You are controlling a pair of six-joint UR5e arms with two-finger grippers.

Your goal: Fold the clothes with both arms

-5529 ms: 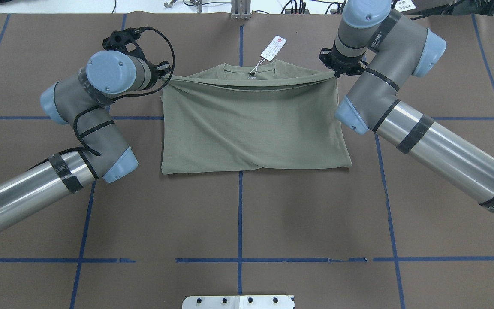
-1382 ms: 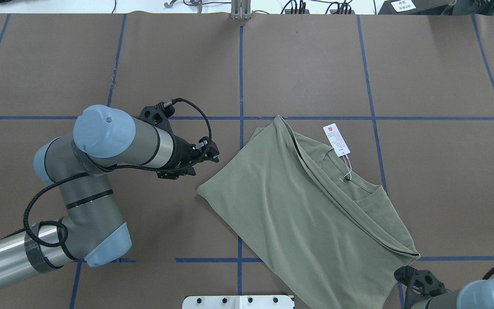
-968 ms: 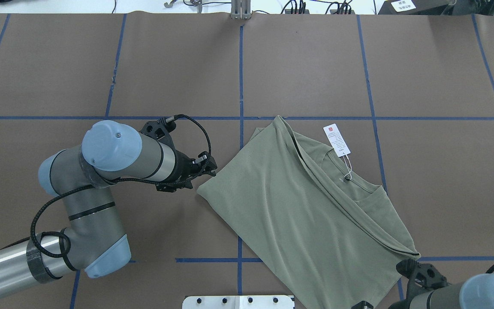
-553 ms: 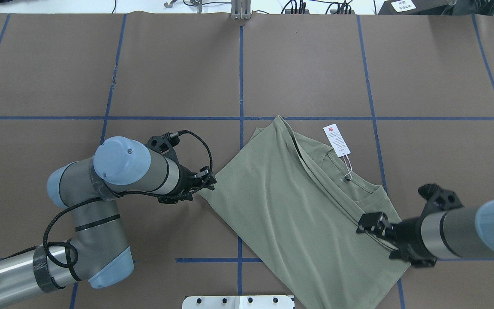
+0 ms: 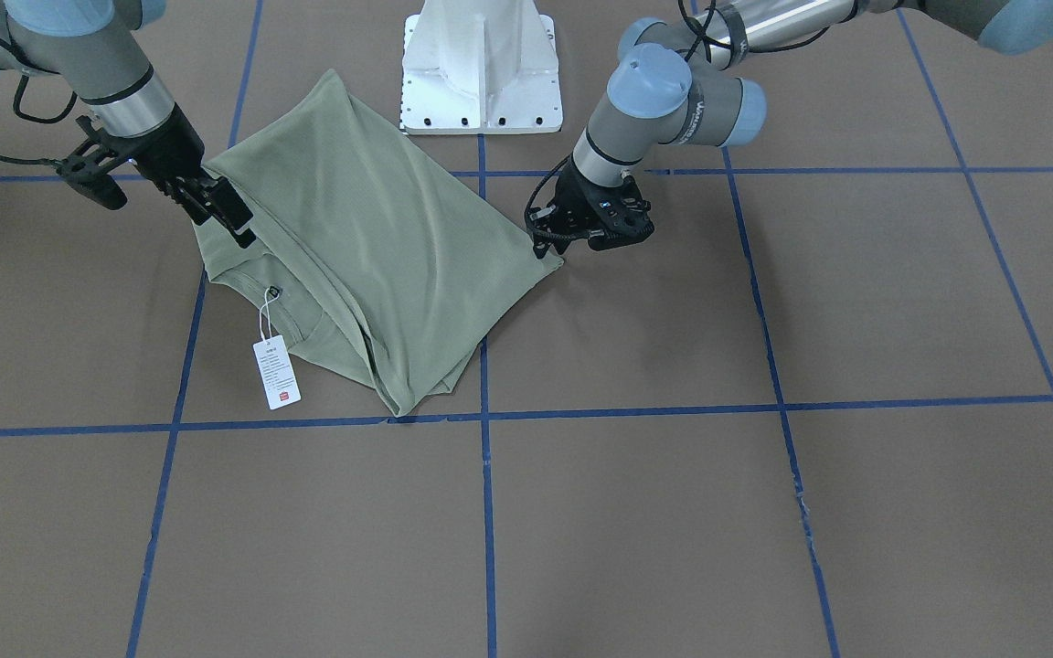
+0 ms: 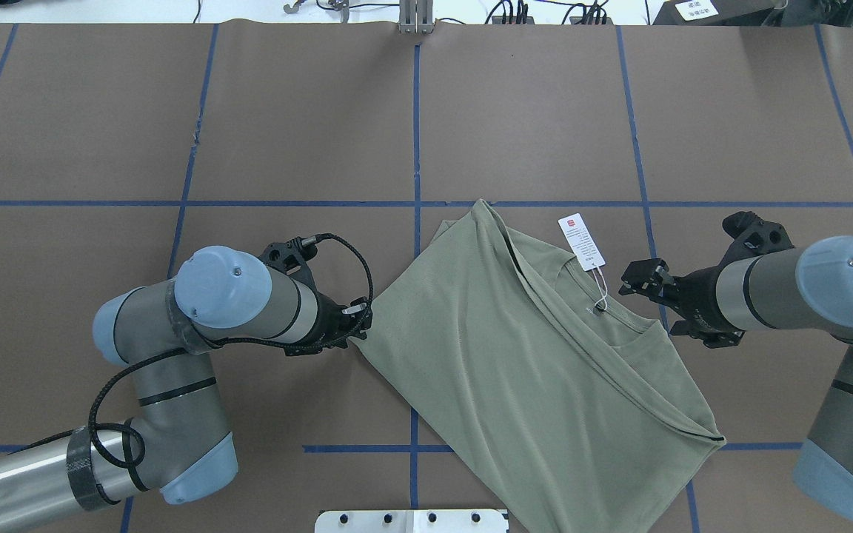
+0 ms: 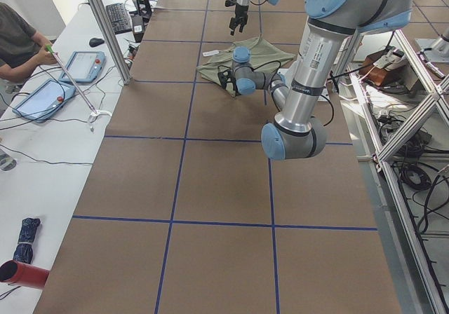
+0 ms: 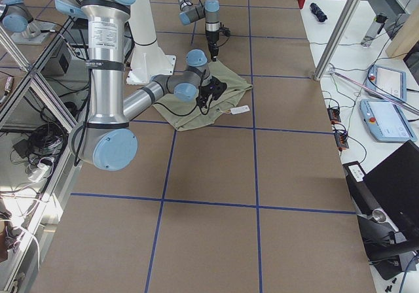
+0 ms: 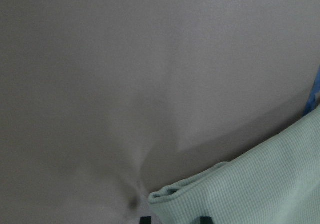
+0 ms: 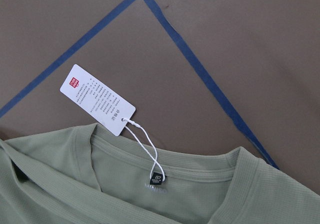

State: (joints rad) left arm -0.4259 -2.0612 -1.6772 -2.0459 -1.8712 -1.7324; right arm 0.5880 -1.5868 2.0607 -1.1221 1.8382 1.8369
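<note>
2 grey metal arms (image 6: pixel 175 348), pale blue joint caps, black cables, white pedestal (image 5: pixel 481 64)

In the overhead view, the shirt (image 6: pixel 537 370) lies flat on the table (image 6: pixel 101 111), right of frame centre, running diagonally from centre toward the lower right. The hang tag (image 6: pixel 581 242) lies on the table just beyond the shirt's upper right edge. The left gripper (image 6: pixel 356 326) sits at the shirt's left corner. The right gripper (image 6: pixel 637 277) is just right of the hang tag, near the collar (image 6: pixel 611 318). The pedestal base (image 6: pixel 412 520) is at the bottom centre edge.
</note>
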